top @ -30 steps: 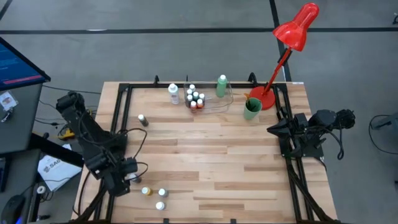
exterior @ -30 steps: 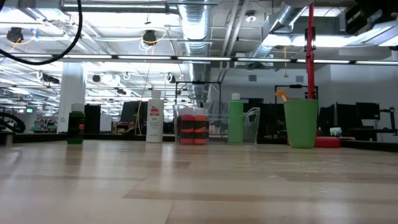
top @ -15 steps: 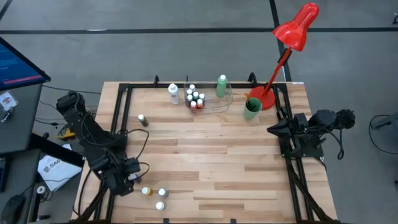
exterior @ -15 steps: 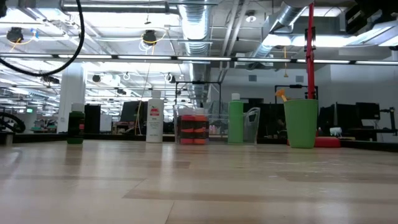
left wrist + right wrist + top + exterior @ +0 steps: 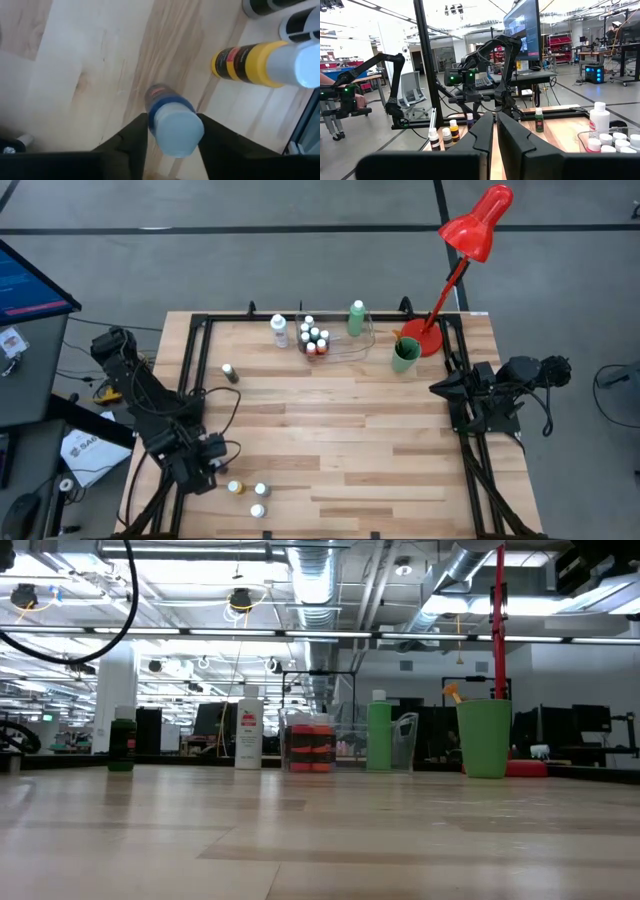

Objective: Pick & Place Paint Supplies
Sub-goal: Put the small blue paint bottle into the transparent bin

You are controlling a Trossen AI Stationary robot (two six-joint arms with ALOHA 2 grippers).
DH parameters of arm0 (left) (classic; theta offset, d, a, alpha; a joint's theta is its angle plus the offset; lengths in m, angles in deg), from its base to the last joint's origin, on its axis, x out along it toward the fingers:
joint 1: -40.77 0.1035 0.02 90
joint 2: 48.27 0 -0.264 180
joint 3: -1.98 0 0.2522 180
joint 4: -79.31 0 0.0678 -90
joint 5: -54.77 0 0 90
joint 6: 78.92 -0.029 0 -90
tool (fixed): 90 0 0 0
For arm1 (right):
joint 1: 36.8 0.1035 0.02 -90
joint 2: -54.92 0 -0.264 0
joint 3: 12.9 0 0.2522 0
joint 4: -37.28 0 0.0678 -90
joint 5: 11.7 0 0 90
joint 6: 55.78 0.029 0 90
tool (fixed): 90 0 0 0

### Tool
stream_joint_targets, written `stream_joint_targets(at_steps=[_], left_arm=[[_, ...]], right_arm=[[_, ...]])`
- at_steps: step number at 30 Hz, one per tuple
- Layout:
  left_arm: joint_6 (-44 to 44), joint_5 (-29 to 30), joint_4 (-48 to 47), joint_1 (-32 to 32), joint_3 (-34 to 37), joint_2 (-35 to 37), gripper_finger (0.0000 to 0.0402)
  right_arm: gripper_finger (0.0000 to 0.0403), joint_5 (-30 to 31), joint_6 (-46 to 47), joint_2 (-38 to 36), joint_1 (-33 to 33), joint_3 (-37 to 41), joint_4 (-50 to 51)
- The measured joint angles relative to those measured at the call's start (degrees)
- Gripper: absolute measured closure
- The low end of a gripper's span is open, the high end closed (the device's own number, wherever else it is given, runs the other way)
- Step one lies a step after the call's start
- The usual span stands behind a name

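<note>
At the table's near left my left gripper [image 5: 208, 471] points down, closing on a small blue bottle [image 5: 165, 102] with a white cap. The high view partly hides that bottle under the gripper. A yellow bottle [image 5: 250, 62] and two more small white-capped ones [image 5: 261, 491] stand next to it. One small green bottle [image 5: 229, 372] stands alone on the left. Several small bottles [image 5: 315, 338] sit in the clear tray [image 5: 345, 345] at the far edge, between a tall white bottle [image 5: 279, 331] and a tall green one [image 5: 356, 319]. My right gripper [image 5: 495, 131] waits shut at the right edge. My left gripper has the blue bottle's white cap [image 5: 176, 131] between its two fingers, one on each side of the cap. The fingers come from above, pointing steeply down. The bottle stands on the table on its base.
A green cup [image 5: 404, 355] and a red desk lamp [image 5: 428, 338] stand at the far right. A black frame rail [image 5: 190, 380] runs along the table's left side, close to my left arm. Bare wood fills the table's middle.
My left gripper has sunk a little at the near left corner, down over the small bottles there. My right arm has kept still.
</note>
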Motion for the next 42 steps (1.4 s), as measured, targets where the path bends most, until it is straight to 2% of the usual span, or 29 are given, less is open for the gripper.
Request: stream_joint_targets(at_steps=[6, 11, 16, 22, 30, 36, 42], left_arm=[[-0.1, 1.0, 0.6, 1.3, -0.1, 0.1, 0.0307], [-0.1, 0.9, 0.9, 3.2, -0.2, 0.1, 0.0307], [-1.1, 3.2, 0.7, 8.6, -0.4, 1.0, 0.0307], [-7.5, 3.5, 0.7, 19.3, -0.5, 4.8, 0.0308], [-15.9, 3.6, 2.8, 38.6, -1.1, 8.3, 0.0308], [-26.2, 3.6, 8.6, 52.5, -7.1, 6.9, 0.0309], [-34.7, 3.6, 11.7, 64.1, -16.8, 0.9, 0.0309]], right_arm=[[0.0381, 0.0, 0.0, 0.0, 0.0, 0.0, 0.0], [0.0381, 0.0, 0.0, 0.0, 0.0, 0.0, 0.0], [0.0381, 0.0, 0.0, 0.0, 0.0, 0.0, 0.0], [0.0381, 0.0, 0.0, 0.0, 0.0, 0.0, 0.0], [0.0381, 0.0, 0.0, 0.0, 0.0, 0.0, 0.0], [0.0381, 0.0, 0.0, 0.0, 0.0, 0.0, 0.0], [0.0381, 0.0, 0.0, 0.0, 0.0, 0.0, 0.0]])
